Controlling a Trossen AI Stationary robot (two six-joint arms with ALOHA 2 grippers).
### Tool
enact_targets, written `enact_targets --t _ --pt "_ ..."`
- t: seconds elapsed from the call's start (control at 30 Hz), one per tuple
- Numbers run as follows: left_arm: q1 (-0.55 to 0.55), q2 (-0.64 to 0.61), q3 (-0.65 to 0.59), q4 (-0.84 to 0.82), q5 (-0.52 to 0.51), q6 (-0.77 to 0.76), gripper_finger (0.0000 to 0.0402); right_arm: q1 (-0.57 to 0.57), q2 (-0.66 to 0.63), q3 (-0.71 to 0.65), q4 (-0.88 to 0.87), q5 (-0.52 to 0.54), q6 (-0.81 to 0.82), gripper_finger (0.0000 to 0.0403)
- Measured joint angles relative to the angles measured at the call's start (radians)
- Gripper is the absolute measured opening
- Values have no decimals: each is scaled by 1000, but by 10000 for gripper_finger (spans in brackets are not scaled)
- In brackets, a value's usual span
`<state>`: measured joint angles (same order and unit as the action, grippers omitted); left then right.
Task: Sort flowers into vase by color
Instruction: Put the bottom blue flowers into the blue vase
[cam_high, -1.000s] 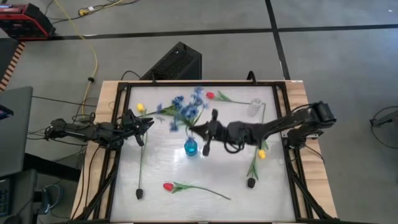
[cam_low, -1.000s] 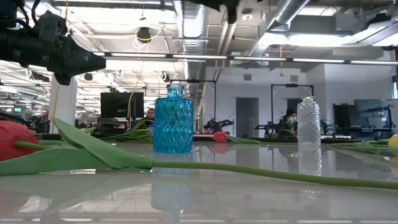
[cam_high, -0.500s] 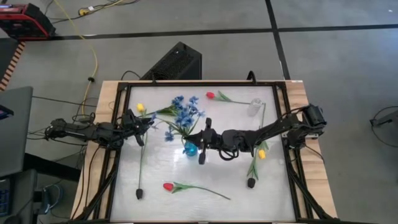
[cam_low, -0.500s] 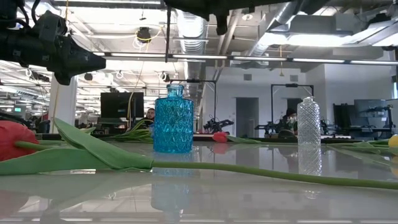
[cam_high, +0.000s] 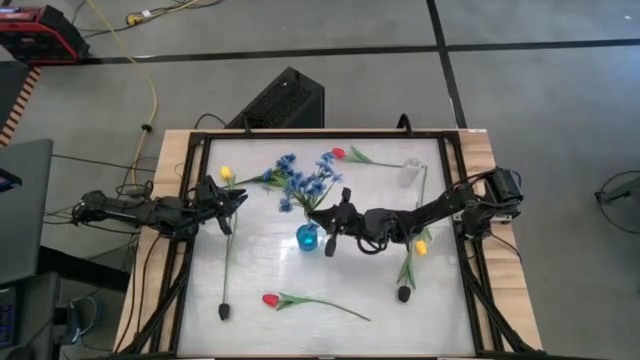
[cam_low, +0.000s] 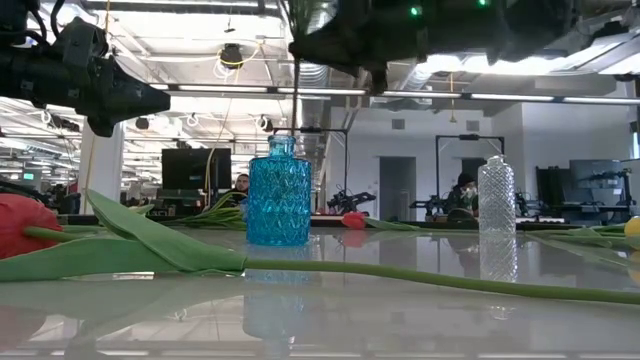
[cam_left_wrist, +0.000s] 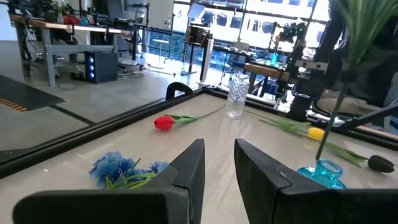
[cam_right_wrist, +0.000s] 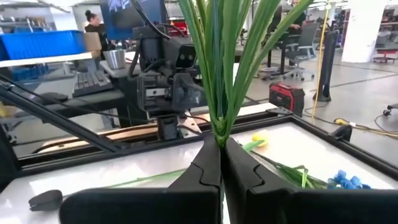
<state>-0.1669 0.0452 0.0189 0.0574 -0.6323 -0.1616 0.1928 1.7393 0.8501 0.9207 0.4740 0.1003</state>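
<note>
Black box (cam_high: 283, 98) on the floor just behind the tabletop (cam_high: 250, 280), w/ yellow cable (cam_high: 152, 95) running past it. Red case (cam_high: 35, 35) at far corner of floor. Person (cam_right_wrist: 96, 23) stands in bkgd near blue bin (cam_right_wrist: 40, 43).

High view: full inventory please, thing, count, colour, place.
Blue vase: 1, blue glass, table centre.
Clear vase: 1, clear glass, far right of table.
Held blue spray: 1, blue blossoms, green stem, above the blue vase, gripped by the right gripper.
Loose blue spray: 1, blue, lying just left of centre on the far half.
Red tulips: 2; one at the far edge, one at the near edge.
Yellow tulips: 2; one far left, one right side.
Table: 1, white glossy top, black frame.
Left gripper: fingers apart, empty, left side of table.
Right gripper: fingers shut on the held blue spray's stem, just right of the blue vase.
</note>
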Motion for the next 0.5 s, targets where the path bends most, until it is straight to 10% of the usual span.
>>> enact_targets --t 0.5 --pt "0 0 0 0 0 0 75 16 -1 -20 88 -1 -15 25"
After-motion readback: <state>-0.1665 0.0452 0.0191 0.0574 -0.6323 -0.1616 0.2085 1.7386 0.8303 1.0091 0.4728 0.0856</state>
